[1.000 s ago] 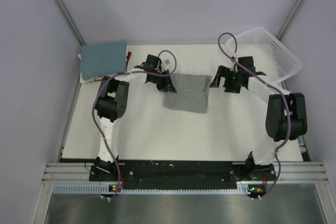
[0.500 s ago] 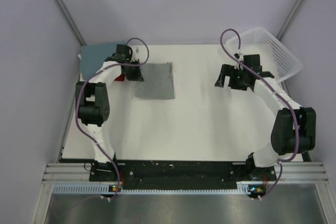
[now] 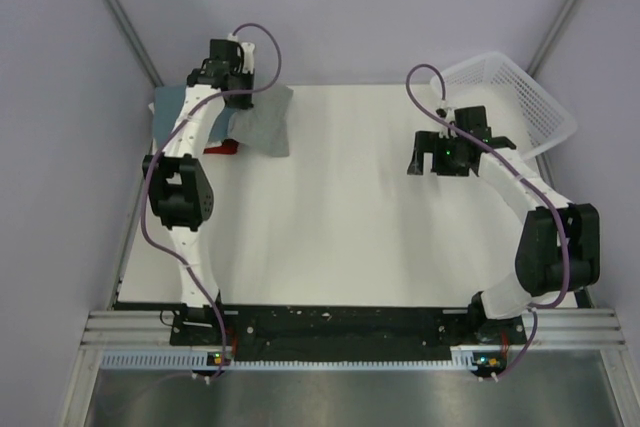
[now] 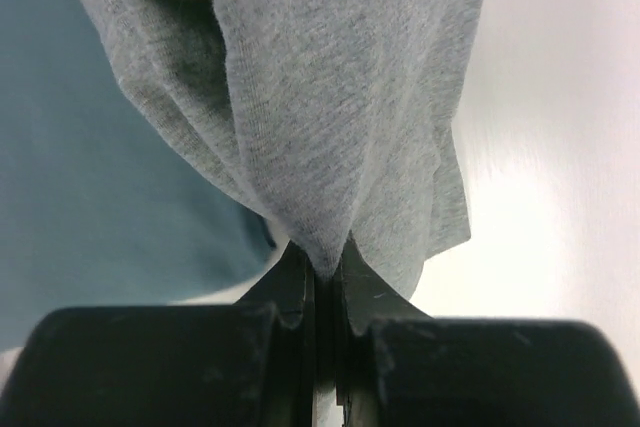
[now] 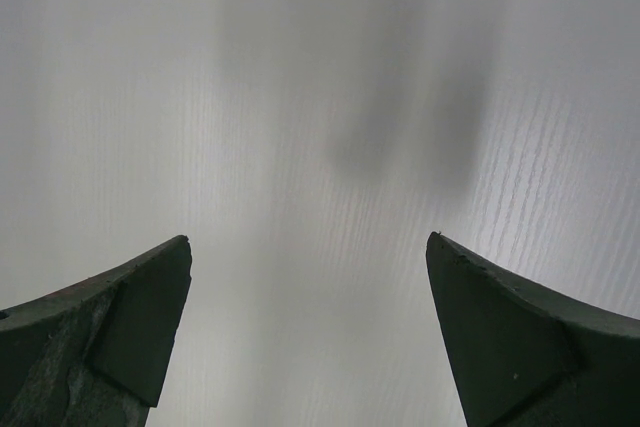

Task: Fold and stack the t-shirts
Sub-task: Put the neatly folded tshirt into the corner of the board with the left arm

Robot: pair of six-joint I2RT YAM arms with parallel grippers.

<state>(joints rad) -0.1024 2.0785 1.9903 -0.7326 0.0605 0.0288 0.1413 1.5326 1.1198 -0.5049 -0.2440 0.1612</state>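
Note:
My left gripper [image 3: 232,87] is shut on the folded heather-grey t-shirt [image 3: 262,122] and holds it lifted at the table's far left, beside the stack. In the left wrist view the grey cloth [image 4: 330,97] hangs from the closed jaws [image 4: 322,262], over the teal-blue folded shirt [image 4: 90,177]. The stack shows the teal-blue shirt [image 3: 172,107] on top and a red edge [image 3: 222,147] beneath; a whitish one is hidden. My right gripper [image 3: 440,159] is open and empty above the bare table; its fingertips [image 5: 140,297] are spread wide.
A white plastic lattice basket [image 3: 515,97] stands at the far right corner. The white table [image 3: 340,227] is bounded by grey walls at left and right. Purple cables loop over both arms.
My left gripper has carried the grey shirt from the table's middle to the far left and lifted it by the stack. The right gripper has risen slightly.

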